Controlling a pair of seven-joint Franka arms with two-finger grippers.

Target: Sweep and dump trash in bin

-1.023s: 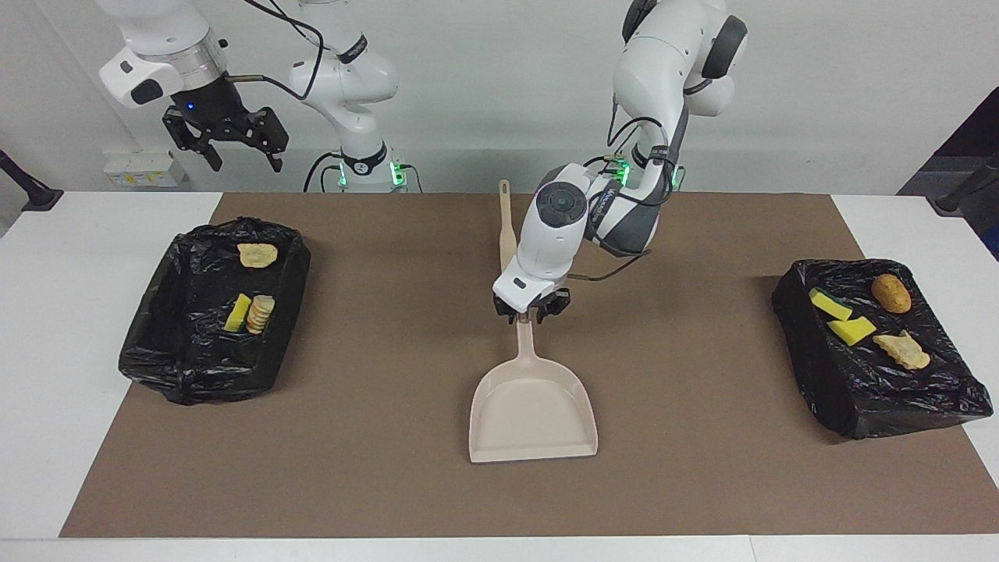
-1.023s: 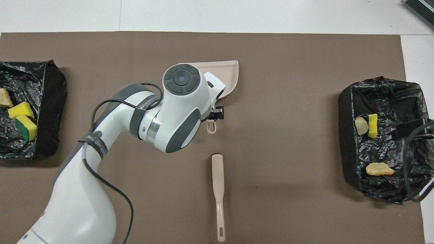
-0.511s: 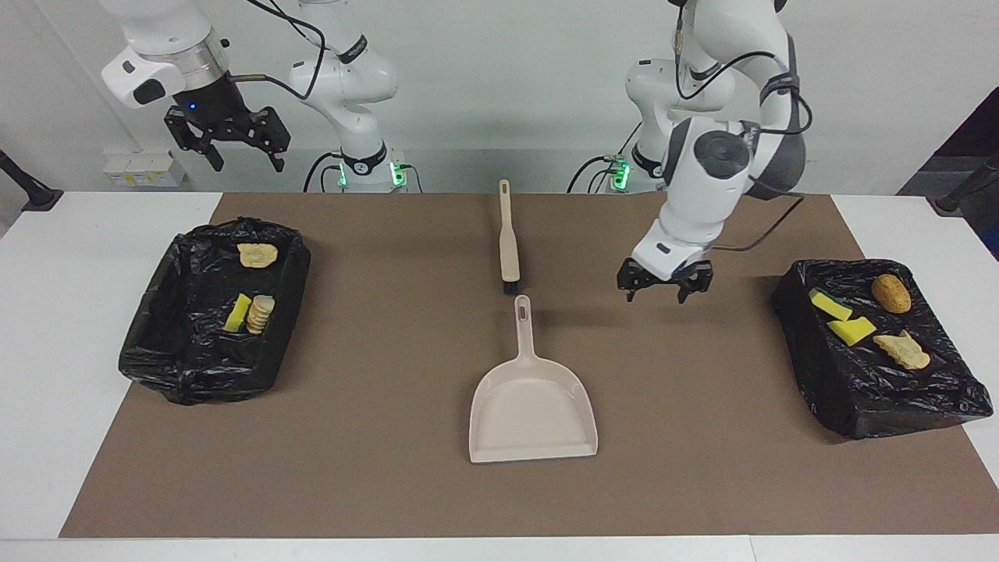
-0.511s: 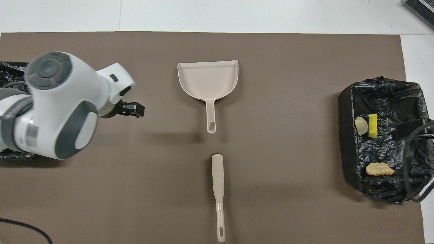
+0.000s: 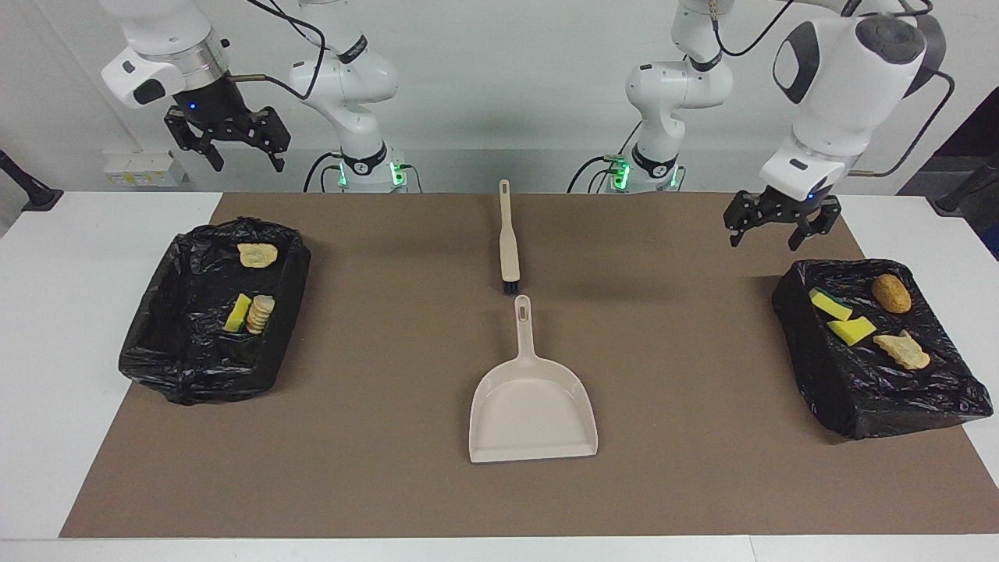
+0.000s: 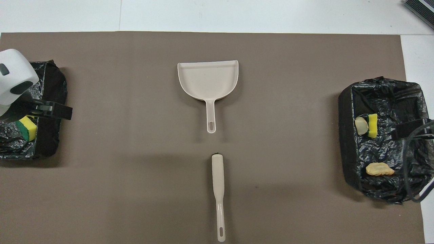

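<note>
Brown mat [image 5: 390,351] covering most of the white bench [image 5: 47,351]. Beige dustpan [image 5: 533,406] lying flat at the mat's middle, handle pointing toward the robots; beige brush [image 5: 508,238] lying just nearer the robots, its black bristle end almost touching the dustpan handle tip, with a small gap between them.

Two bins lined with black bags are sitting at the mat's ends. The bin at the right arm's end [image 5: 215,312] is holding trash: a golden-brown piece [image 5: 257,254], a yellow sponge chunk [image 5: 238,312] and a pale ridged piece [image 5: 261,314] leaning against it. The bin at the left arm's end [image 5: 882,351] is holding two yellow sponge chunks [image 5: 841,318], a brown bread-like lump [image 5: 890,293] and a pale crumpled wad [image 5: 902,350].

Left claw [image 5: 780,226] is hanging in the air, fingers apart and holding nothing, over the mat at the inner edge of its bin. Right claw [image 5: 226,144] is waiting high up over the bench edge at its own end, fingers apart, also holding nothing. Nothing is standing between dustpan, brush and either bin.
</note>
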